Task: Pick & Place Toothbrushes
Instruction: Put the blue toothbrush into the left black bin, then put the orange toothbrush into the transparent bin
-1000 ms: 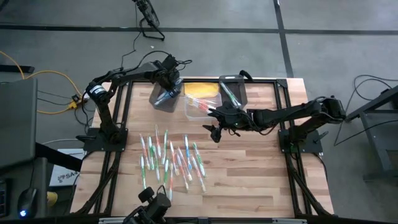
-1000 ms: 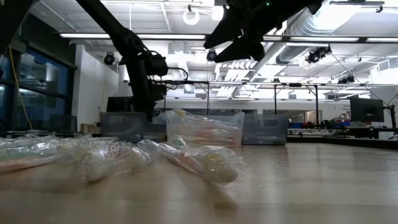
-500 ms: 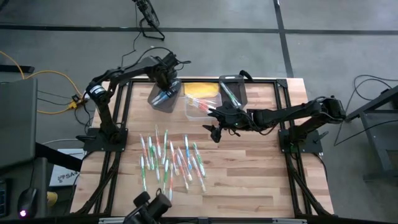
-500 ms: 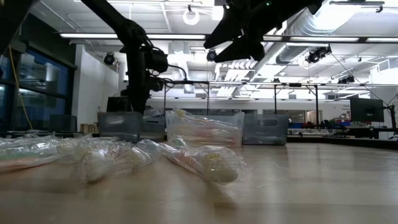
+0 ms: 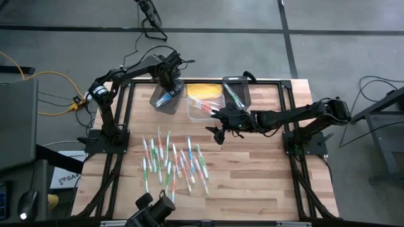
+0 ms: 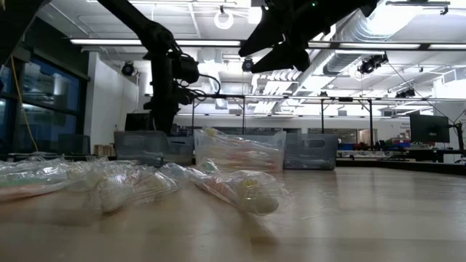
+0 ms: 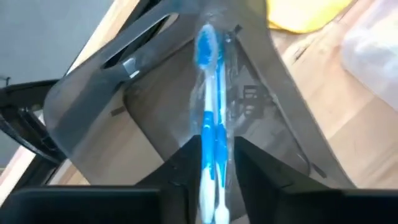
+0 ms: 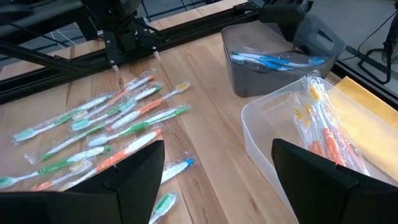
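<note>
Over dark bin (image 5: 166,99) rim: L hand (image 7: 208,163), blue toothbrush (image 7: 209,124) released below

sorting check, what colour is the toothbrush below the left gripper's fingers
Blue and white, in a clear wrapper; the toothbrush shows best in the left wrist view.

A pale wooden counter (image 5: 252,170) with a black frame carries the lot. A loose scatter of wrapped toothbrushes (image 5: 173,162) lies flat toward its near side, green, orange and blue handles fanned side by side. Along the far edge stand three bins in a row: a dark bin (image 5: 165,99), a clear bin (image 5: 203,107) and another dark bin (image 5: 237,93).
</note>
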{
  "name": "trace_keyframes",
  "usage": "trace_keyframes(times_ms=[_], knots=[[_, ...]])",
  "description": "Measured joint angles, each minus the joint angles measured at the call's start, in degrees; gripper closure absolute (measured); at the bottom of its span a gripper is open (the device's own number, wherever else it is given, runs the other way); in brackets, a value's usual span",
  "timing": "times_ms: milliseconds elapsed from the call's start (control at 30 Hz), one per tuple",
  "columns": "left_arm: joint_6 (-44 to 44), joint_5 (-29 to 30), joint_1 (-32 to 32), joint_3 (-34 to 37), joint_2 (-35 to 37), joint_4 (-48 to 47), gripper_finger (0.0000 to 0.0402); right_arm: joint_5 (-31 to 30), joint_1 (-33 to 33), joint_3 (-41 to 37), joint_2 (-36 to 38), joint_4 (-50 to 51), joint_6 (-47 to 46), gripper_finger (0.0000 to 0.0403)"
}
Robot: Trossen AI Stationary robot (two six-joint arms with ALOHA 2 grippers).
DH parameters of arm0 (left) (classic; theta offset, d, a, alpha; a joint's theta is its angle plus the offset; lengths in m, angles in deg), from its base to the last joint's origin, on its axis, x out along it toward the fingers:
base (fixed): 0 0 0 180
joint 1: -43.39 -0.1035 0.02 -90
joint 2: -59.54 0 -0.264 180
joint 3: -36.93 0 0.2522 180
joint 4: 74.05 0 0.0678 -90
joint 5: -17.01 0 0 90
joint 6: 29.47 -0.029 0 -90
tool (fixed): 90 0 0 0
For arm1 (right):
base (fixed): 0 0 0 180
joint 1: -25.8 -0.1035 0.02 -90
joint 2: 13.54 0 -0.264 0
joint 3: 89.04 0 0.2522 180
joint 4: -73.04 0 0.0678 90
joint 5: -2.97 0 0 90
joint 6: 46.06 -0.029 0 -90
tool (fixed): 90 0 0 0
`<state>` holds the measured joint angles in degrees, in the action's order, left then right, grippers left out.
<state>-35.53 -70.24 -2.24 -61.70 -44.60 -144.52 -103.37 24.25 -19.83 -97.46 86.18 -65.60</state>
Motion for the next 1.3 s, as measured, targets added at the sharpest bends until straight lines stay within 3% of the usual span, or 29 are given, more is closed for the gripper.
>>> trace_keyframes(times_ms=[200,467,800,1067,1300], knots=[[-0.13,0.23,0.42,-0.54,0.25,-1.91,0.0263,0.00,-0.44,0.00,0.00,0.16,-0.19,0.0112],[-0.12,-0.20,1.74,-0.42,7.01,1.46,0.0257,0.10,-2.23,0.00,0.02,4.03,-7.64,0.0112],[-2.84,-2.64,11.75,12.79,22.37,12.72,0.0257,-2.28,-6.75,0.00,0.37,10.21,-11.28,0.0112],[-9.03,-6.50,21.85,23.98,27.97,17.43,0.0257,-14.38,-9.32,-0.02,4.85,21.18,-15.03,0.0112],[7.31,-6.34,24.26,30.49,29.32,17.63,0.0257,-22.97,-11.12,-0.01,10.64,30.36,-16.17,0.0113]])
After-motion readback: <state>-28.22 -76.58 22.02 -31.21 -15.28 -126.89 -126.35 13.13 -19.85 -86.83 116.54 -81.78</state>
